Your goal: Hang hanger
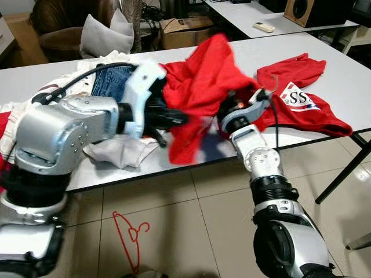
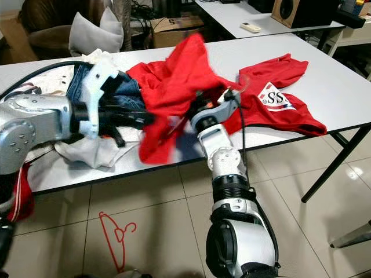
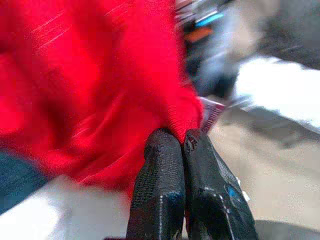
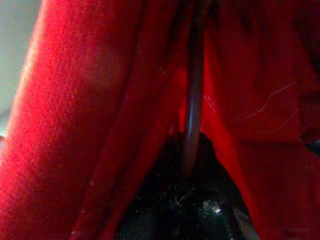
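A red shirt point(image 1: 203, 87) hangs partly lifted over the white table point(image 1: 348, 63), blurred by motion. My left gripper point(image 3: 182, 137) is shut on its lower edge, near the table's front point(image 1: 184, 120). My right gripper point(image 1: 233, 105) is buried in the shirt's folds from the right. In the right wrist view a thin dark bar point(image 4: 192, 100) runs straight out of the shut gripper between the red folds; whether it is part of a hanger is unclear. A red wire hanger point(image 1: 130, 234) lies on the tiled floor in front of the table, between my arms.
The rest of the red shirt point(image 1: 301, 98), with a white logo, lies flat on the table to the right. Jeans point(image 1: 110, 81) and white cloth point(image 1: 119, 152) are heaped on the left. A black table leg point(image 1: 342, 174) slants at right. A box point(image 1: 185, 29) and a cushion point(image 1: 104, 35) stand behind.
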Available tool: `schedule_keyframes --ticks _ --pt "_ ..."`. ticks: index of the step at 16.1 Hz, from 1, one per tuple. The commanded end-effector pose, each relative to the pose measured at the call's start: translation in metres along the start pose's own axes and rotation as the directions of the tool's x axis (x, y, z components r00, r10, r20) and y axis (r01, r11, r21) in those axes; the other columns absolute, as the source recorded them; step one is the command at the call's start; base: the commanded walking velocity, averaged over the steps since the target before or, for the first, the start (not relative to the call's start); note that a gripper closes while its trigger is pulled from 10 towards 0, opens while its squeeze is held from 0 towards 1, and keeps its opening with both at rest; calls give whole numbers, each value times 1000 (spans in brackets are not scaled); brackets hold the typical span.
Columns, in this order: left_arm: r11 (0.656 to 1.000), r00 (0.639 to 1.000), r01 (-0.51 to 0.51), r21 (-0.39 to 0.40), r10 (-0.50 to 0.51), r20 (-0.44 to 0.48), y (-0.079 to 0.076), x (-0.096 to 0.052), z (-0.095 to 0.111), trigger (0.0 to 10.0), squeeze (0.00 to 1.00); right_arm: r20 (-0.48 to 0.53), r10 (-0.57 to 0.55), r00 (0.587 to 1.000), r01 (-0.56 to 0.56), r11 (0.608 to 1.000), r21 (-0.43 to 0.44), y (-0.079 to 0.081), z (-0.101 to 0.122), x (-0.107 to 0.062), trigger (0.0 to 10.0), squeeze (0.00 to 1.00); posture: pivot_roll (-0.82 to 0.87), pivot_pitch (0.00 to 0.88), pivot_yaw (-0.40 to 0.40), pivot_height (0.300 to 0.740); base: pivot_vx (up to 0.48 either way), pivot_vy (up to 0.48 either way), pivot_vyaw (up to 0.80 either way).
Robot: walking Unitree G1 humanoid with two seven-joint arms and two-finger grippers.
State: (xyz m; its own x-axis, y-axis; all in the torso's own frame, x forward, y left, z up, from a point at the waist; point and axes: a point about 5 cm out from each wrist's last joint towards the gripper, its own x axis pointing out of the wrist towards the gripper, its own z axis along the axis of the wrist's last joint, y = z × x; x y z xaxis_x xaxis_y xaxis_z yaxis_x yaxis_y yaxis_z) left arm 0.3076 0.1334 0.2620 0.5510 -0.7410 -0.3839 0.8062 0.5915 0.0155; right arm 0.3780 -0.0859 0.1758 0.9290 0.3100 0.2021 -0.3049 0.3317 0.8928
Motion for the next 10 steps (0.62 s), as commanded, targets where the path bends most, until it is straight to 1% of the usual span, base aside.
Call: schedule_keyframes --ticks 1,2,3,4,5,6,7,8,10 --pt "997 998 -57 56 59 -19 5 -1 -1 0 0 22 29 999 -30 998 48 10 -3 3 10000 0 13 0 62 740 0 0 0" --pt "990 993 -93 105 99 -56 11 -3 -6 0 0 39 28 999 -30 998 63 10 1 2 10000 0 12 0 62 740 0 0 0" --pt "989 992 -87 116 96 -76 12 -4 -9 0 0 54 26 998 -29 997 65 11 3 2 10000 0 9 0 63 740 0 0 0" --pt "994 996 -51 97 58 -75 9 -5 -10 0 0 67 21 998 -25 998 61 11 6 2 10000 0 9 0 63 740 0 0 0" --pt "994 993 95 59 -91 -69 -6 -6 -9 0 0 85 3 996 -8 998 59 10 8 4 10000 0 15 0 61 740 0 0 0" --pt "957 956 287 39 -284 -80 -30 -9 -10 0 0 109 -17 994 9 997 76 10 9 9 10000 0 19 0 58 740 0 0 0" --pt "929 927 369 34 -365 -85 -40 -11 -12 0 0 117 -21 993 10 996 87 12 8 11 10000 0 23 0 56 740 0 0 0" --pt "904 902 426 25 -423 -85 -49 -11 -13 0 0 124 -23 992 11 995 103 14 8 14 10000 0 27 0 56 740 0 0 0" --pt "884 881 467 12 -464 -95 -57 -7 -18 0 0 133 -30 991 12 991 136 17 7 18 10000 0 32 0 52 740 0 0 0"
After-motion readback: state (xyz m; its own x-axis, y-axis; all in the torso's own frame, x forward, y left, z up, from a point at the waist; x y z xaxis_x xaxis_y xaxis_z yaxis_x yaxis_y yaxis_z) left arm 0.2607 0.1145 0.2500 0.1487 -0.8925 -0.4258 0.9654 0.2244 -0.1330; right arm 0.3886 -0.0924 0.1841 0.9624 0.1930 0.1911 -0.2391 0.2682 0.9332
